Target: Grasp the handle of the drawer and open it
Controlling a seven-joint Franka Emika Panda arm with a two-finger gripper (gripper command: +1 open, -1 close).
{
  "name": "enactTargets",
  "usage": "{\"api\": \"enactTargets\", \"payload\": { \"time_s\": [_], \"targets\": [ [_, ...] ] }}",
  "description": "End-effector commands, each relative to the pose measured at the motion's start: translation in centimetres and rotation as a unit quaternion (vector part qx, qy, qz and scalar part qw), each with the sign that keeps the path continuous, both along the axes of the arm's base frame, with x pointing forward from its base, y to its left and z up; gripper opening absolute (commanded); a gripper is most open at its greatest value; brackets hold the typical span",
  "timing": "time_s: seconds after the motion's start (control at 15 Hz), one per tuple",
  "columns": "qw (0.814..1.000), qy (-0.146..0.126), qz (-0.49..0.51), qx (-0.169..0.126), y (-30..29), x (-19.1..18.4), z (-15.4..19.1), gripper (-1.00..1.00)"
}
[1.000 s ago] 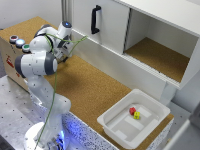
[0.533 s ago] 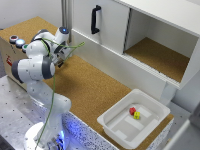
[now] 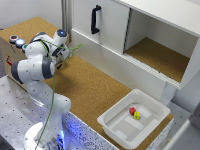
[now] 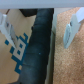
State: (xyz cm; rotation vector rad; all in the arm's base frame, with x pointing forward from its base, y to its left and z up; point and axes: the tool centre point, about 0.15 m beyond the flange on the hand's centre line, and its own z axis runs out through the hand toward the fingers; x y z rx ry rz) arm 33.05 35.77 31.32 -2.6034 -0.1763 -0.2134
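Note:
The handle [image 3: 95, 19] is a short black vertical bar on the drawer [image 3: 111, 27], the white flat front panel of the cabinet at the back of the exterior view. My gripper [image 3: 61, 56] hangs low over the cork surface, well to the exterior view's left of the handle and apart from it. In the wrist view the gripper [image 4: 38, 34] is open, its two pale fingers [image 4: 69, 33] spread wide with nothing held. A dark cylindrical part [image 4: 39, 50] runs between them over the cork. The handle does not appear in the wrist view.
A white tray [image 3: 120, 131] holding a red and a yellow object sits at the front right of the cork table. Right of the drawer is an open cabinet compartment [image 3: 155, 55]. A box with buttons [image 3: 16, 41] stands at the far left, and a metal post [image 3: 66, 15] rises behind the arm.
The arm's wrist has shifted and turned slightly near the box. The gripper stays open and far from the handle.

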Motion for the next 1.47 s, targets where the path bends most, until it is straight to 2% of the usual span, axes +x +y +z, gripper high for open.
{"api": "enactTargets", "payload": {
  "time_s": [0.0, 0.53, 0.8, 1.0, 1.07, 1.4],
  "targets": [
    [0.998, 0.016, 0.034, 0.059, 1.0, 2.3, -2.4, -1.0],
    [0.999, 0.016, 0.028, 0.042, 0.4, 1.7, -1.9, -1.0],
    [0.999, 0.016, 0.011, 0.034, -1.7, 1.4, -1.6, -1.0],
    [0.998, 0.007, 0.027, 0.05, -3.6, 2.0, -2.4, -1.0],
    [0.997, 0.009, 0.039, 0.063, -4.7, 2.4, -3.1, -1.0],
    [0.995, 0.018, 0.039, 0.085, -10.3, 2.8, -5.4, -1.0]
  ]
}}
